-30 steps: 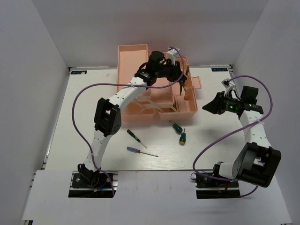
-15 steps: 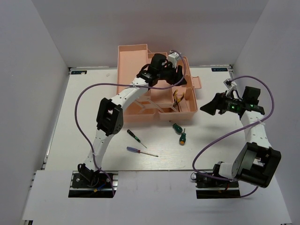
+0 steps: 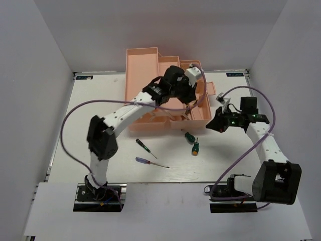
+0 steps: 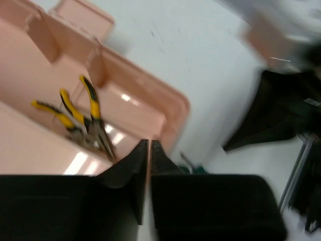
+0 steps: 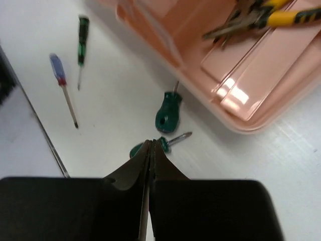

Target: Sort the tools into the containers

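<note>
A white table (image 3: 75, 125) holds a salmon-pink translucent plastic toolbox (image 3: 138, 70) with stepped fold-out trays, standing at the far middle. The left arm reaches across the open box. The left gripper (image 4: 149, 144) hangs above the box's near right rim, with its two black fingers pressed together and nothing between them.

In the compartment beside and below that gripper lie two pliers with yellow-and-black handles (image 4: 92, 103). They rest together on the pink floor, their grey metal noses overlapping.

The right gripper (image 5: 151, 143) hovers over the table just right of the box's near right corner. Its fingers are closed to a thin seam and it is empty-handed.

On the table just near the box's front wall lies a stubby screwdriver with a green handle (image 3: 189, 136), apart from the box. A second stubby green screwdriver (image 3: 195, 147) lies just beside it, a little nearer. In the right wrist view its handle is partly hidden behind the closed fingertips.

Further left lies a thin screwdriver with a black-and-green handle (image 3: 141, 144). A thin screwdriver with a blue-and-red handle (image 3: 143, 160) lies nearer still. The two are apart, and neither touches the box.

Purple cables (image 3: 75, 108) loop out from both arms above the table.
</note>
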### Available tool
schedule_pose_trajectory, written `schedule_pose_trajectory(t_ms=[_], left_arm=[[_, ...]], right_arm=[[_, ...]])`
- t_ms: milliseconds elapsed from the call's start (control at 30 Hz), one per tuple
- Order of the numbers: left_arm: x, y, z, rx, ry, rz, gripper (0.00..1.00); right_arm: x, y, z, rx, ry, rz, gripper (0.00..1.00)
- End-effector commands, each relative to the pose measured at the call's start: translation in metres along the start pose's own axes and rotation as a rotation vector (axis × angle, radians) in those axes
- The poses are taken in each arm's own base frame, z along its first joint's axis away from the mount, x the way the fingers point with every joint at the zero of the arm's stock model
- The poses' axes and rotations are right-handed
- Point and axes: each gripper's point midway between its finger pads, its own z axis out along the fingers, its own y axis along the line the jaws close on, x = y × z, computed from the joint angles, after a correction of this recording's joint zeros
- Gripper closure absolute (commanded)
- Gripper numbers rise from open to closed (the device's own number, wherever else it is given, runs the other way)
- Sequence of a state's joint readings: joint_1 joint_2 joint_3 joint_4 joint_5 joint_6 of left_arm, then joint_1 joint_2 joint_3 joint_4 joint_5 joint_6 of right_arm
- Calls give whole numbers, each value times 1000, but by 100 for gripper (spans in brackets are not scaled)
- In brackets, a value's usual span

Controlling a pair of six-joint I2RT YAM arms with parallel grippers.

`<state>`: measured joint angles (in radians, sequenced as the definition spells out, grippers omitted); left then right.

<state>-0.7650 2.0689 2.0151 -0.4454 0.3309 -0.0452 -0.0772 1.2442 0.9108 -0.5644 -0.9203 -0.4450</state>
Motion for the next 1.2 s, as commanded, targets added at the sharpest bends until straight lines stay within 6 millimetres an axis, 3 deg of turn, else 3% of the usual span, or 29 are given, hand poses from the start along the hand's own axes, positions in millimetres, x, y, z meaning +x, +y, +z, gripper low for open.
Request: schedule_pose_trajectory(t_ms=[0, 33, 100, 133, 167, 200, 233, 267, 300, 400, 533, 633, 667, 833, 867, 1033, 1067, 1167], left_arm=[[-4, -24, -80, -192, -2, 151, 82], [7, -26, -90, -209, 13, 144, 70], [39, -30, -116, -241, 45, 109, 60], [72, -33, -118, -235, 100, 91, 54], [84, -39, -125, -229, 110, 63, 52], [76, -44, -142, -226, 55, 49, 52], [104, -48, -145, -219, 97, 36, 51], [110, -52, -151, -208, 91, 10, 47], [116, -53, -158, -220, 90, 0, 47], [137, -54, -177, -245, 73, -38, 41], [169, -56, -181, -246, 113, -87, 40], [178, -60, -175, -238, 106, -119, 40], [179, -60, -174, -237, 98, -130, 28], [189, -59, -155, -278, 93, -192, 28], [183, -58, -154, -286, 68, -203, 27], [184, -51, -144, -370, 12, -280, 27], [178, -49, -143, -383, -16, -299, 20], [180, -42, -136, -449, -32, -353, 19]], right_arm=[[35, -1, 15, 118, 142, -56, 100], [37, 0, 18, 133, 153, -47, 100], [55, 4, 29, 178, 227, -13, 100], [62, 5, 33, 186, 249, 5, 100], [69, 4, 39, 229, 294, -16, 100], [76, 5, 44, 251, 299, 44, 96], [84, 5, 45, 271, 317, 53, 89], [85, 11, 55, 258, 318, 33, 82], [96, 14, 58, 257, 340, 72, 69], [106, 24, 69, 267, 365, 82, 52], [105, 19, 72, 338, 390, 64, 46], [112, 19, 74, 359, 421, 62, 45], [113, 18, 74, 373, 432, 51, 45], [120, 10, 74, 461, 468, 50, 45], [122, 10, 74, 463, 473, 47, 45], [128, 8, 73, 491, 504, 47, 54], [128, 8, 73, 492, 505, 50, 56], [128, 9, 71, 491, 511, 54, 68]])
